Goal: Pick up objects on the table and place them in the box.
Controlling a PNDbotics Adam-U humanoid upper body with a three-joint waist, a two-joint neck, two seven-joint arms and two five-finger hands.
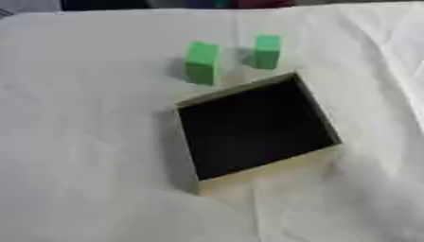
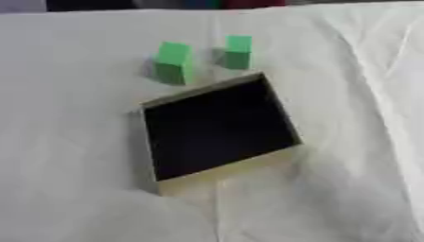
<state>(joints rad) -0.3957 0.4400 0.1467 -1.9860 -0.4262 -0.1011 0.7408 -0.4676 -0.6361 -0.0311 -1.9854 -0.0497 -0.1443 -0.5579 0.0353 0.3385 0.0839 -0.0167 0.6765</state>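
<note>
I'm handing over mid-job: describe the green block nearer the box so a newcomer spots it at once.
Find the open box with the dark inside, mid-table on the white cloth. Two upright green blocks stand just beyond its far edge. Take the left green block: it looks bigger and sits closer to the box than the right green block.

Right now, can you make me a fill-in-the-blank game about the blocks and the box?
1. The number of green blocks standing on the white cloth is ____.
2. The left block and the right block are both coloured ____.
3. The inside of the box looks ____ in colour.
4. Both blocks stand on the ____ side of the box, away from the robot.

Missing words: two; green; black; far
</note>
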